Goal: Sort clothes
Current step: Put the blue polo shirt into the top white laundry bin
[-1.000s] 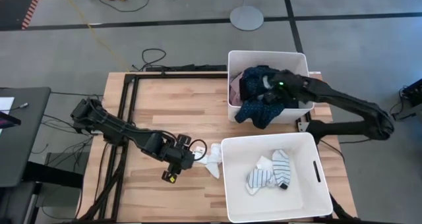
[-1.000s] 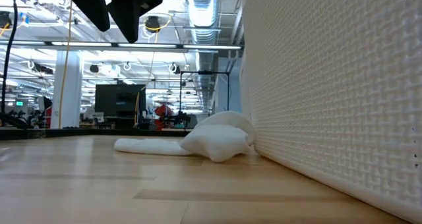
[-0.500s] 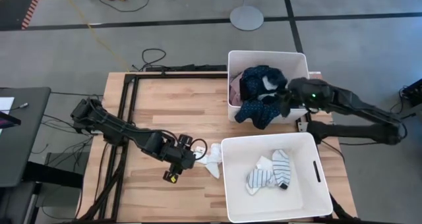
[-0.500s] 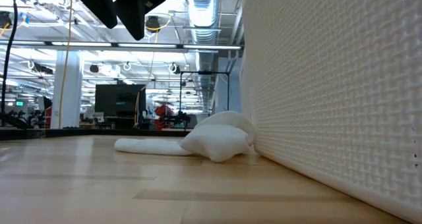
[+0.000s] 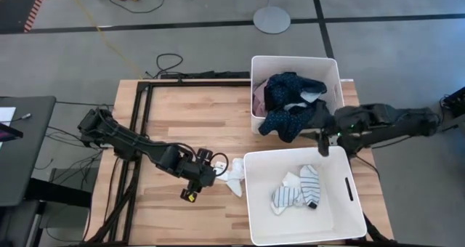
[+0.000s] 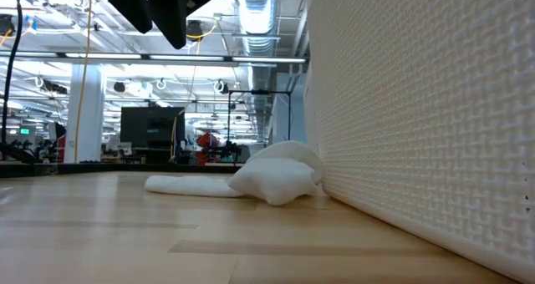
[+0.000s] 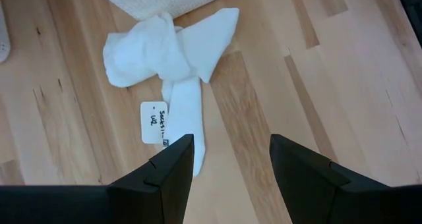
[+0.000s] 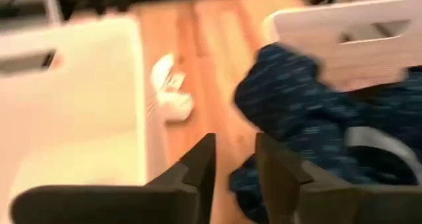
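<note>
Left end effector (image 7: 231, 165) hovers low over the bench (image 5: 189, 123), fingers spread, nothing between them, just short of the sock (image 7: 175, 53).

Sock: white, crumpled, one end knotted up, the other trailing toward the fingers; a small label lies beside it. It lies against the near bin (image 5: 251, 196).

Judged light, limp, non-slip; pinch the bunched middle.

Right end effector (image 5: 323, 142) is parted, empty, between the bins.

The right gripper (image 5: 322, 140) has been drawn back out of the far bin (image 5: 259, 64), to the gap between the two bins; its jaws are held slightly apart with nothing between them; the navy dotted garment (image 5: 289, 120) has been left draped over the bin's near wall.
</note>
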You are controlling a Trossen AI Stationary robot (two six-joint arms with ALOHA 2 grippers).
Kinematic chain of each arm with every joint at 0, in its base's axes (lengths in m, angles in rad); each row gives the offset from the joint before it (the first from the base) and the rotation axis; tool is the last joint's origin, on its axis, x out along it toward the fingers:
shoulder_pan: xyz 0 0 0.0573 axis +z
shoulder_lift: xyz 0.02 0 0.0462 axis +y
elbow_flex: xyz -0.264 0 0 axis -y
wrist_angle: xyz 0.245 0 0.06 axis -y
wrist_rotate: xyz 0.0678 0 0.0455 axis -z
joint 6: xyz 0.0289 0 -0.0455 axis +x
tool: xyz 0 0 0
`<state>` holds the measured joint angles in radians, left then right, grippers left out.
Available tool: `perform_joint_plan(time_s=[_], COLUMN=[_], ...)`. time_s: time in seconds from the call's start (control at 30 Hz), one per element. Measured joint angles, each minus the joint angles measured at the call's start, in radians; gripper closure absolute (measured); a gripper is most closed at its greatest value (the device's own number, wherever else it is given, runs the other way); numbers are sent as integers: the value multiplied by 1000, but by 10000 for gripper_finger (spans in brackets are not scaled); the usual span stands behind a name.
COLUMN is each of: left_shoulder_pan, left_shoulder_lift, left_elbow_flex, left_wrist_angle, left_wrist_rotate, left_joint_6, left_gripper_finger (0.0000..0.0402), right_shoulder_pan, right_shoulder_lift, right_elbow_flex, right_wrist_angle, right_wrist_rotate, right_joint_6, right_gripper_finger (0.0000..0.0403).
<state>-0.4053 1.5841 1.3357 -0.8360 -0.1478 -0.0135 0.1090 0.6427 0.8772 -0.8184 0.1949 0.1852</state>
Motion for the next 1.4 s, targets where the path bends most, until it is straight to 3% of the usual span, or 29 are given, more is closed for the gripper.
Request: perform_joint_plan(time_s=[0.2, 0.3, 0.77, 1.2, 1.4], left_shoulder_pan=[0, 0, 0, 0, 0], left_shoulder_lift=[0, 0, 0, 0, 0], left_elbow_flex=[0, 0, 0, 0, 0], left_wrist_angle=[0, 3, 15, 17, 18], left_wrist_rotate=[1, 1, 2, 2, 1], left_joint_6=[-6, -4, -3, -2, -2], left_gripper_finger=[207, 207, 207, 207, 207], right_shoulder_pan=[94, 110, 191, 198, 179], right_shoulder_lift=[67, 94, 136, 133, 138], right_elbow_flex=[0, 0, 0, 0, 0], right_wrist_angle=[-66, -98, -52, -78, -112], right_wrist_rotate=[75, 145, 296, 476, 489], right_joint_6=[48, 58, -80, -175, -168], right_gripper_finger=[179, 152, 206, 208, 209])
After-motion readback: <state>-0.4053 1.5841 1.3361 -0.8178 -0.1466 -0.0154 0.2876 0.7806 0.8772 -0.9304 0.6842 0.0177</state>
